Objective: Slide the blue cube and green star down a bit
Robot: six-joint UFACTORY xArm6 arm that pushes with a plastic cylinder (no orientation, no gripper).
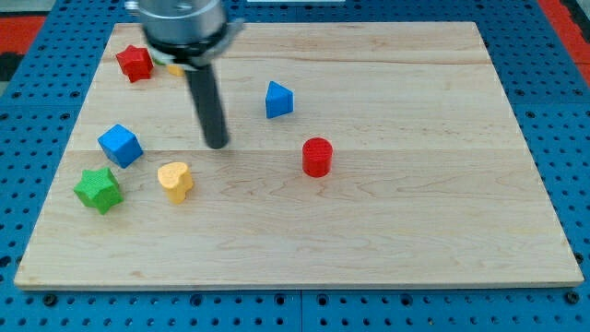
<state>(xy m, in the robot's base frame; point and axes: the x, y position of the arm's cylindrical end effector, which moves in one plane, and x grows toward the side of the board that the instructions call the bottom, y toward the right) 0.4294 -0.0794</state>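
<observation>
The blue cube (120, 145) lies near the board's left edge. The green star (98, 189) lies just below it and slightly to the left, close to it. My tip (216, 144) rests on the board to the right of the blue cube, with a clear gap between them, and above and to the right of the yellow heart (174, 180). The rod runs up to the arm's dark body at the view's top.
A red star (135, 63) lies at the upper left, with a yellow block (173, 69) partly hidden behind the rod. A blue triangular block (278, 100) sits above centre. A red cylinder (316, 157) stands near the middle. The wooden board (415, 221) sits on a blue pegboard.
</observation>
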